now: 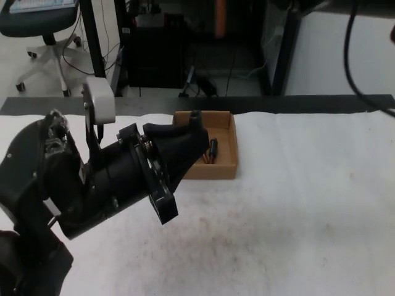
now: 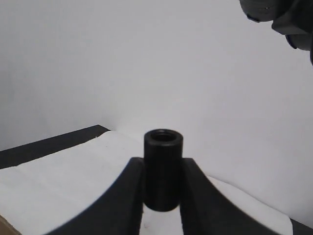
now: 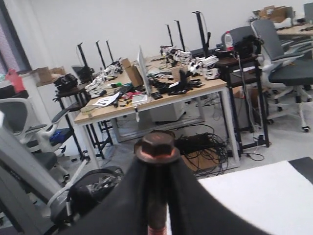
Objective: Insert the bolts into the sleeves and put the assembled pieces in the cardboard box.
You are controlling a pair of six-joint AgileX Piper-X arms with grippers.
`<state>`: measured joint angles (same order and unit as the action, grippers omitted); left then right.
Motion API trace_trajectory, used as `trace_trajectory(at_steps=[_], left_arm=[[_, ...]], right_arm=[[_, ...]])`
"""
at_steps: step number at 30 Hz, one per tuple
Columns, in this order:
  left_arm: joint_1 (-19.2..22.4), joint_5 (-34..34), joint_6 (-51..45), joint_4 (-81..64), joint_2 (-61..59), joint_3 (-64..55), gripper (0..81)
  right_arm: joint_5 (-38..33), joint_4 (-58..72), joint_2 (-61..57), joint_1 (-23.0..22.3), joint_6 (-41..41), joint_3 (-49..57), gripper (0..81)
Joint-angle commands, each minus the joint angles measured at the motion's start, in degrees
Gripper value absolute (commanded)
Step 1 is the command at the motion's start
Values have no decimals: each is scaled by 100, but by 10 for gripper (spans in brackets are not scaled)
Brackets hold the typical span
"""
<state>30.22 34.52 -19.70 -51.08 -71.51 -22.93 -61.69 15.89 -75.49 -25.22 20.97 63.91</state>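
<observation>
While the left gripper pinches a sleeve, the right gripper clamps a bolt. The box sits upper centre on the surface.

An arm blocks the near left of the white cloth, its gripper hanging over the left side of the cardboard box. Assembled pieces lie in the box's right part. Bare cloth stretches right of the box and nearer.
</observation>
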Motion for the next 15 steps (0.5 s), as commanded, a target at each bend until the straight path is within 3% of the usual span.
trace_trajectory(at_steps=[1,10,15], left_arm=[[-11,127,-48,-302,8,-11,2],[-215,658,-398,-406,8,-124,2],[-220,1027,-470,-535,8,-130,2]], right_arm=[[-144,84,46,-192,-290,22,18],[-165,107,48,-374,-566,-439,18],[179,107,48,-491,-964,-636,18]])
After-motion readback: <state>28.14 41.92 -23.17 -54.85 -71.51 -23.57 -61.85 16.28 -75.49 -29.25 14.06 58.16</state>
